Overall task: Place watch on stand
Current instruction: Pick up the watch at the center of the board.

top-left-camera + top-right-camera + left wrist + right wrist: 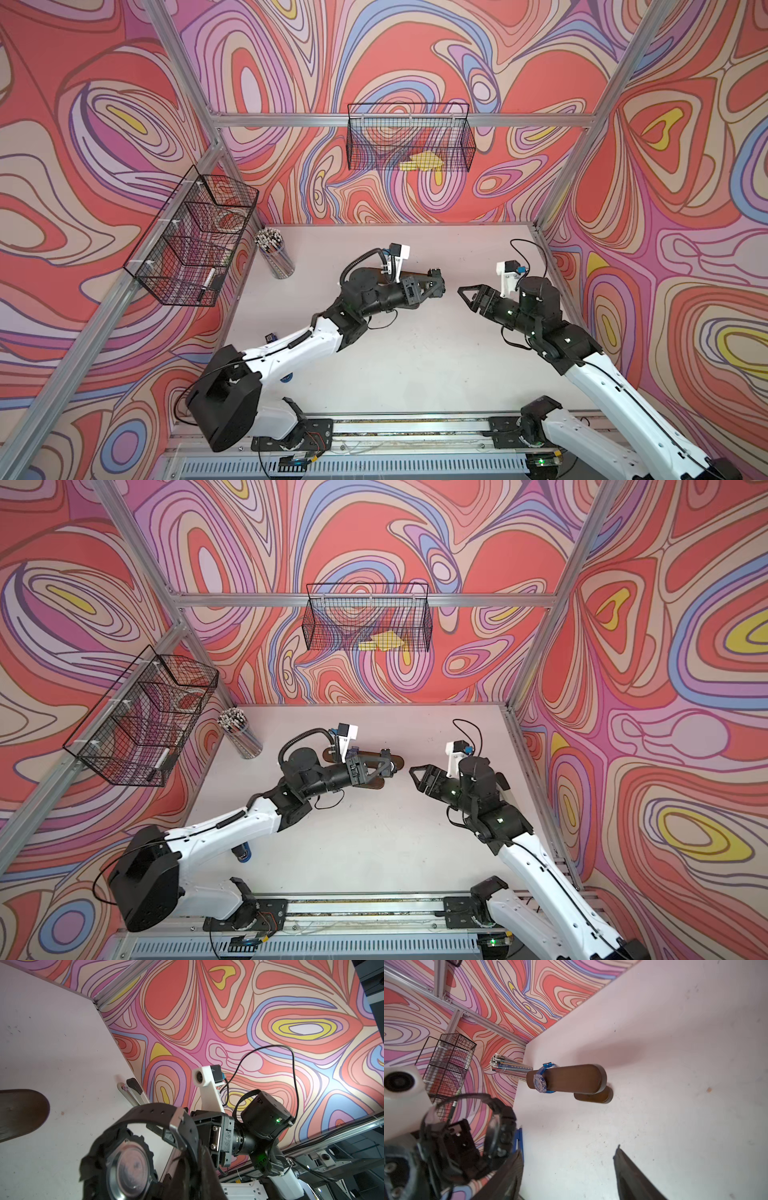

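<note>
My left gripper (438, 283) (388, 763) is shut on the strap of a black watch (128, 1167) (500, 1126), held in the air with its metal case back facing the left wrist camera. The dark brown wooden stand (361, 757) (571, 1078) is upright on the table just behind that gripper. In the left wrist view one rounded end of its bar (22, 1111) shows. A translucent blue watch (539, 1082) hangs round the bar's other end. My right gripper (462, 291) (412, 771) (569, 1150) is open and empty, a short gap from the left one.
A clear cup of pencils (274, 253) stands in the back left corner of the white table (415, 365). Wire baskets hang on the left wall (195, 241) and the back wall (409, 137). A small blue object (242, 852) lies under the left arm.
</note>
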`<move>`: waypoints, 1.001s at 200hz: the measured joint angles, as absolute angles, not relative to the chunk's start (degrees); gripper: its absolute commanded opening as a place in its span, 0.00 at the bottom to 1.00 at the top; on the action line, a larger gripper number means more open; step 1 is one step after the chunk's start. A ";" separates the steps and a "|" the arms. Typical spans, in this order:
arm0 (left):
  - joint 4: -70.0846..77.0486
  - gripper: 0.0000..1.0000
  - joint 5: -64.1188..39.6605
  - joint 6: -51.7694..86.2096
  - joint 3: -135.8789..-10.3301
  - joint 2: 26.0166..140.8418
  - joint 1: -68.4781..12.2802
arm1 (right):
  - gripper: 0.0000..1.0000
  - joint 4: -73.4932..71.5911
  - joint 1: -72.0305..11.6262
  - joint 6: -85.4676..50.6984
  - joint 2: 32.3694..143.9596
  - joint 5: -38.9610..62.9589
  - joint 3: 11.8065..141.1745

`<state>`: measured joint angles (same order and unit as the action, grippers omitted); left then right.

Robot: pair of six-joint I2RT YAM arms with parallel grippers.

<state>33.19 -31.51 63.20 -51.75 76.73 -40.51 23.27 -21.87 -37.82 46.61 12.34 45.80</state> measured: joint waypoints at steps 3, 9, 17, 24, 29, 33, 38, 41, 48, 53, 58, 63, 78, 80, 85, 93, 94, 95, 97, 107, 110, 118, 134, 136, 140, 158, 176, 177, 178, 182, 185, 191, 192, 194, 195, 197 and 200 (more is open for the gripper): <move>32.42 0.00 -31.70 63.77 -52.03 76.29 -39.86 | 0.68 23.27 -21.87 -36.40 46.11 11.90 45.82; 31.29 0.00 -32.05 65.47 -52.40 75.66 -38.41 | 0.67 23.24 -21.89 -33.82 45.32 11.44 45.84; 30.02 0.00 -33.23 68.14 -52.77 75.40 -36.36 | 0.66 23.14 -22.02 -30.48 44.53 11.14 45.82; 29.43 0.00 -34.15 70.61 -52.86 75.61 -34.87 | 0.65 22.87 -22.31 -27.55 44.12 10.90 45.84; 28.93 0.00 -34.89 72.44 -52.86 76.07 -33.80 | 0.64 22.61 -22.63 -25.34 43.97 10.68 45.84; 28.58 0.00 -35.38 73.71 -52.86 76.49 -33.23 | 0.64 22.37 -23.07 -23.68 43.92 10.48 45.84; 27.97 0.00 -36.16 75.16 -52.88 77.12 -32.71 | 0.63 22.02 -23.66 -21.85 43.94 10.04 45.84; 27.38 0.00 -36.60 75.85 -52.95 77.52 -32.53 | 0.63 21.76 -24.10 -20.49 43.97 9.67 45.84; 25.82 0.00 -37.58 77.28 -53.25 78.30 -32.40 | 0.63 21.17 -25.54 -17.52 44.12 8.62 45.84; 24.58 0.00 -38.30 78.30 -53.58 78.78 -32.42 | 0.63 20.82 -26.70 -15.79 44.31 8.01 45.84; 23.62 0.00 -38.89 79.02 -53.87 79.09 -32.51 | 0.63 20.18 -28.32 -13.67 44.51 6.85 45.84; 22.44 0.00 -39.46 79.83 -54.22 79.24 -32.58 | 0.63 19.70 -30.46 -11.35 44.97 5.17 45.84; 19.79 0.00 -41.06 81.78 -55.75 79.24 -32.67 | 0.63 17.56 -38.61 -4.01 46.94 0.01 45.89; 19.66 0.00 -41.23 81.95 -55.94 79.24 -32.67 | 0.63 17.32 -39.59 -3.16 47.20 -0.51 45.89; 19.18 0.00 -41.67 82.52 -56.64 79.24 -32.67 | 0.63 16.43 -42.78 -0.54 48.23 -2.94 45.89; 18.98 0.00 -42.22 83.46 -57.47 79.22 -32.67 | 0.63 14.72 -47.68 3.70 50.13 -6.61 45.84; 19.00 0.00 -42.24 83.61 -57.60 79.20 -32.67 | 0.63 14.55 -48.14 4.05 50.28 -6.96 45.84; 18.98 0.00 -42.28 83.70 -57.67 79.20 -32.67 | 0.63 14.37 -48.51 4.36 50.43 -7.31 45.82; 19.00 0.00 -42.33 83.85 -57.78 79.18 -32.67 | 0.63 13.89 -49.52 5.30 50.85 -8.21 45.80; 18.94 0.00 -42.70 85.06 -58.43 78.94 -32.67 | 0.63 11.16 -53.36 9.39 52.60 -11.00 45.15; 18.94 0.00 -42.78 85.41 -58.52 78.85 -32.67 | 0.63 10.41 -54.04 10.37 52.86 -11.68 44.84; 19.05 0.00 -43.16 86.39 -58.52 78.67 -32.64 | 0.63 8.36 -55.00 12.51 53.08 -13.08 43.64; 19.07 0.00 -44.12 88.95 -58.52 78.63 -32.62 | 0.63 4.49 -55.20 15.64 52.58 -16.21 41.34; 19.05 0.00 -44.25 89.27 -58.52 78.63 -32.62 | 0.63 4.14 -55.20 15.84 52.56 -16.47 41.19; 19.05 0.00 -44.51 89.78 -58.52 78.63 -32.62 | 0.63 3.22 -55.20 16.53 52.40 -17.21 40.80; 19.07 0.00 -45.45 91.64 -58.52 78.63 -32.62 | 0.63 0.51 -55.20 18.81 51.88 -18.96 40.21; 19.09 0.00 -46.11 93.23 -58.52 78.61 -32.62 | 0.63 -1.96 -55.20 20.82 51.90 -19.88 40.23; 19.09 0.00 -46.13 93.27 -58.52 78.61 -32.62 | 0.63 -2.04 -55.20 20.91 51.90 -19.90 40.23; 19.09 0.00 -46.15 93.30 -58.52 78.61 -32.62 | 0.63 -2.20 -55.20 21.06 51.96 -19.94 40.23; 19.07 0.00 -46.28 93.47 -58.52 78.54 -32.62 | 0.63 -2.59 -55.20 21.50 52.10 -19.99 40.25; 19.00 0.00 -46.35 93.51 -58.52 78.50 -32.62 | 0.63 -2.87 -55.20 21.74 52.25 -20.01 40.25; 18.98 0.00 -46.48 93.67 -58.52 78.41 -32.62 | 0.63 -3.36 -55.20 22.22 52.56 -19.99 40.27; 18.96 0.00 -46.50 93.67 -58.52 78.39 -32.62 | 0.63 -3.42 -55.20 22.31 52.62 -19.99 40.27; 18.96 0.00 -46.50 93.69 -58.52 78.37 -32.62 | 0.63 -3.53 -55.20 22.48 52.75 -19.94 40.29; 18.96 0.00 -46.50 93.71 -58.52 78.35 -32.62 | 0.63 -3.57 -55.20 22.48 52.80 -19.92 40.29; 18.96 0.00 -46.52 93.71 -58.52 78.28 -32.62 | 0.63 -3.73 -55.20 22.63 52.93 -19.90 40.29; 18.98 0.00 -46.54 93.78 -58.52 78.22 -32.62 | 0.62 -3.88 -55.20 22.87 53.12 -19.81 40.34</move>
